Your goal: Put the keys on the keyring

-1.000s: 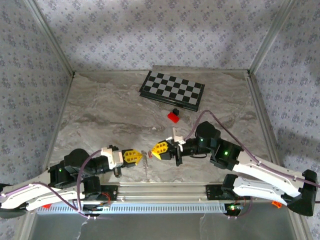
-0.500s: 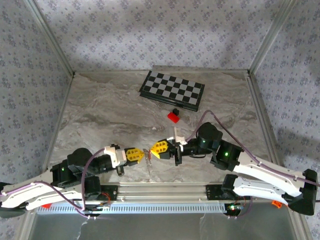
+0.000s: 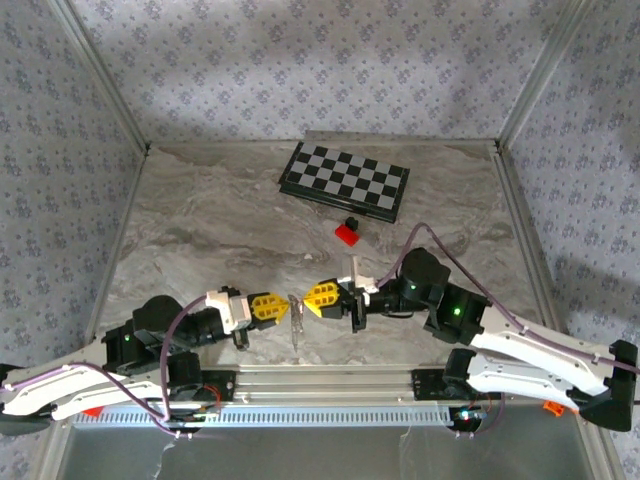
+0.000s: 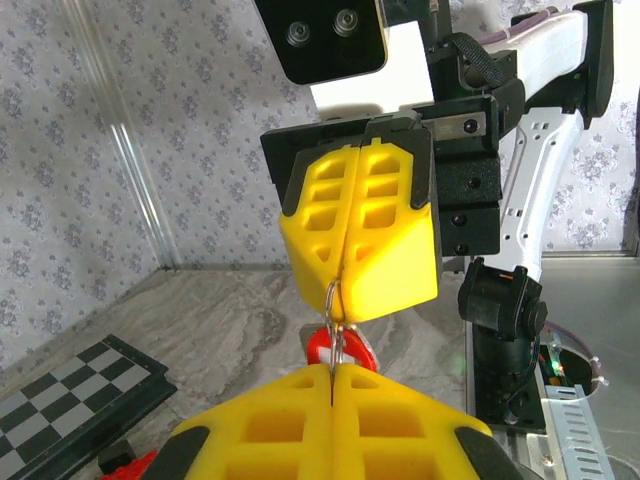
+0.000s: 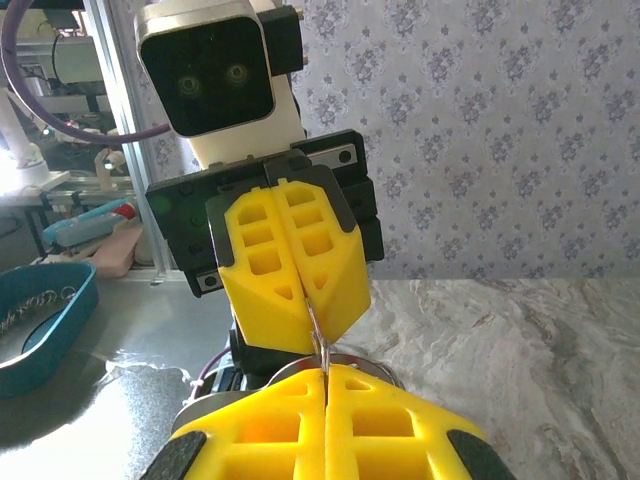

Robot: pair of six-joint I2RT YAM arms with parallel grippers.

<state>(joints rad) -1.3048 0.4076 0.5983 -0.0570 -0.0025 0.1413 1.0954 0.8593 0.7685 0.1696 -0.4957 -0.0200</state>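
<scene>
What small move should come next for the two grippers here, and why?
Probably nudge the left gripper slightly toward the right gripper, feeding the key along the keyring. Both are shut, tip to tip; a thin wire runs between them, with the key's red head at the right tips. Opening either now would likely drop something.

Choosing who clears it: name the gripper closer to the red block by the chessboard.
Right. The right gripper sits nearward and left of the red block; the left gripper lies farther left.
</scene>
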